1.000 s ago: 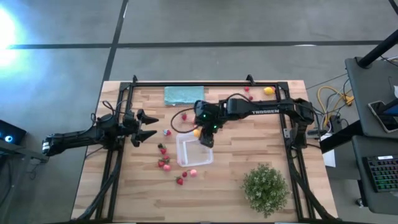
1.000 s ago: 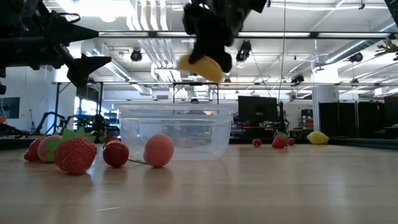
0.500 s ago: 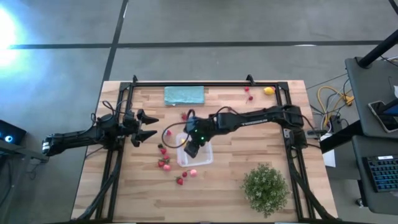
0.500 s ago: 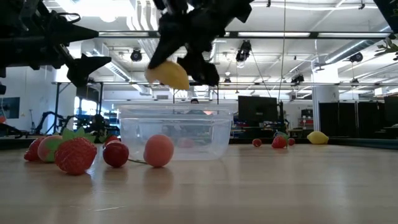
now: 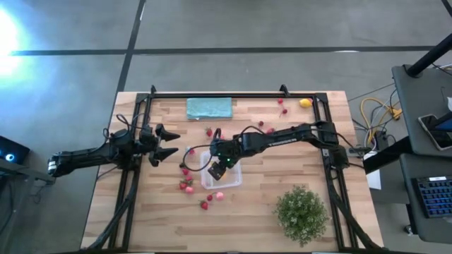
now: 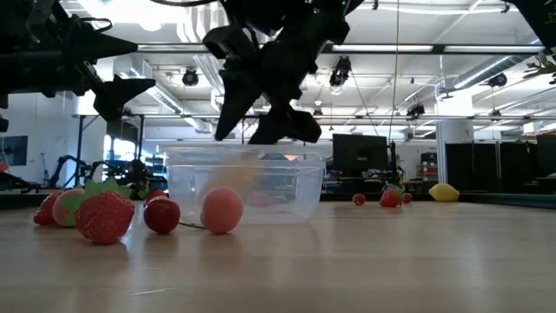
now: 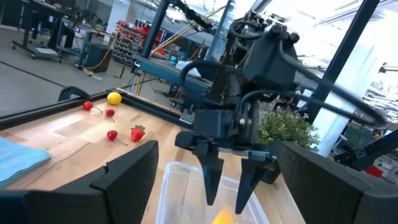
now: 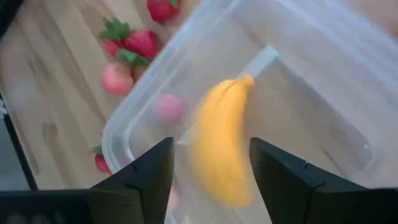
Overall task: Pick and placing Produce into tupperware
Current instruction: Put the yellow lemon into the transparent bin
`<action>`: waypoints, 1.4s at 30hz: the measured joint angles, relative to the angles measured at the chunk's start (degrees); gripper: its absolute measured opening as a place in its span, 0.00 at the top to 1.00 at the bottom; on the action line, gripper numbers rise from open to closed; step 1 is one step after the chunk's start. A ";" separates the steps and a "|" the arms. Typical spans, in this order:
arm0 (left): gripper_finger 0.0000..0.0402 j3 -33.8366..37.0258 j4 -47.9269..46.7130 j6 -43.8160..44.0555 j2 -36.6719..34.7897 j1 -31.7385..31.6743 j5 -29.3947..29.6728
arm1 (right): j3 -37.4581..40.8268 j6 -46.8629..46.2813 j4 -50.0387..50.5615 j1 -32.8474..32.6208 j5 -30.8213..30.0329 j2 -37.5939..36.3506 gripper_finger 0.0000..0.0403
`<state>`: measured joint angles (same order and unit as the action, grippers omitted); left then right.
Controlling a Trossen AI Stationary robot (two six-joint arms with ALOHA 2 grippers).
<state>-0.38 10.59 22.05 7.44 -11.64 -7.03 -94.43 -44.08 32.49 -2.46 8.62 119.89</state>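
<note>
- Banana (image 8: 219, 149) is dropping into the clear container (image 8: 323, 118) from my right gripper (image 6: 265, 130), whose fingers are standing apart, holding nothing.
- I'm judging it light, smooth and curved; I'd be gripping it mid-body.
- Right wrist view is showing the banana; the high view is hiding it.
- Left gripper (image 5: 166, 143) is waiting open, well apart from the container.
</note>
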 joint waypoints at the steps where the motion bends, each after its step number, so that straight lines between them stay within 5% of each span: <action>1: 0.22 0.00 -0.01 0.01 0.01 -0.02 0.00 | 0.00 -0.26 0.12 -0.04 0.33 0.39 0.49; 10: 0.22 0.00 -0.02 0.01 -0.04 -0.02 0.00 | -2.11 1.68 2.77 -0.02 -1.46 0.85 0.47; 19: 0.22 0.00 -0.01 0.00 -0.01 -0.02 -0.01 | -13.50 10.87 17.92 1.48 -20.25 -3.18 0.47; 22: 0.22 0.00 -0.04 0.01 0.03 -0.01 0.00 | -18.78 7.49 26.97 2.75 -24.44 -3.21 0.47; 31: 0.22 0.00 0.00 0.01 0.02 -0.02 0.00 | -20.00 4.00 54.20 13.87 -16.13 -3.42 0.48; 42: 0.22 0.00 0.00 0.01 -0.04 0.00 0.00 | -9.24 4.50 53.88 19.41 -9.65 -4.14 0.49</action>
<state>-0.38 10.59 22.06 7.40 -11.64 -7.03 -103.68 -39.57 86.37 16.95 -1.03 115.74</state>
